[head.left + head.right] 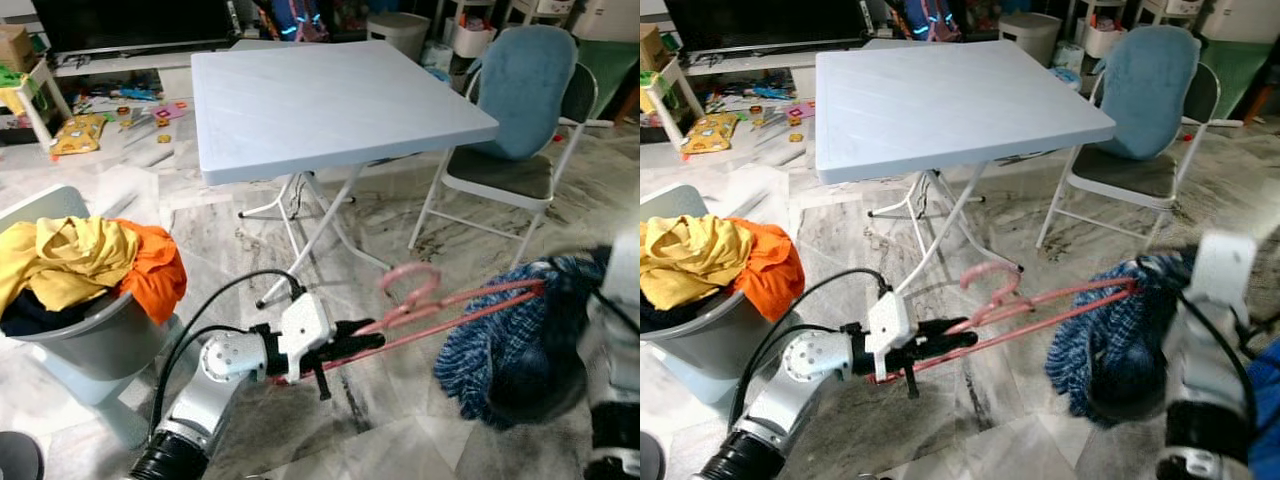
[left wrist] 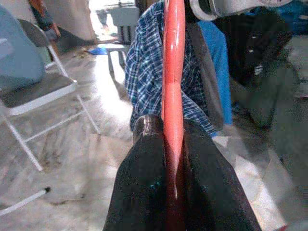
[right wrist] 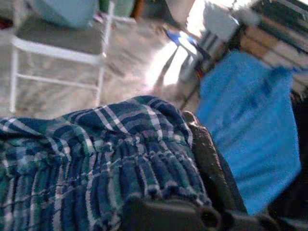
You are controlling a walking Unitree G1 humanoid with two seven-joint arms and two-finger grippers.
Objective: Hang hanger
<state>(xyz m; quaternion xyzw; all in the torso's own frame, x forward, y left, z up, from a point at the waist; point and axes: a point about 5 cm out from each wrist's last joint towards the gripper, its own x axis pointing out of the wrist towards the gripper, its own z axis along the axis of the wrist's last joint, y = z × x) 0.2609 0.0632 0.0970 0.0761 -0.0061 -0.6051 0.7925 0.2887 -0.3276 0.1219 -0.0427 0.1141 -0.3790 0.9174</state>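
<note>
A pink hanger [image 1: 447,303] stretches level above the marble floor, its hook [image 1: 408,280] pointing up. My left gripper [image 1: 352,345] is shut on the hanger's left end; in the left wrist view the black fingers [image 2: 144,187] clamp the pink bar [image 2: 173,72]. The hanger's right end is inside a blue plaid garment [image 1: 505,345] that hangs bunched from my right gripper. My right arm [image 1: 1205,330] stands at the garment's right side. In the right wrist view the plaid cloth [image 3: 96,168] is gathered over a black finger [image 3: 211,163], and the gripper looks shut on it.
A light blue folding table [image 1: 330,100] stands ahead, with a folding chair [image 1: 515,120] at its right. A grey laundry basket [image 1: 95,340] with yellow and orange clothes sits at the left. Toys litter the far floor. Bright blue fabric [image 3: 250,125] hangs at my right.
</note>
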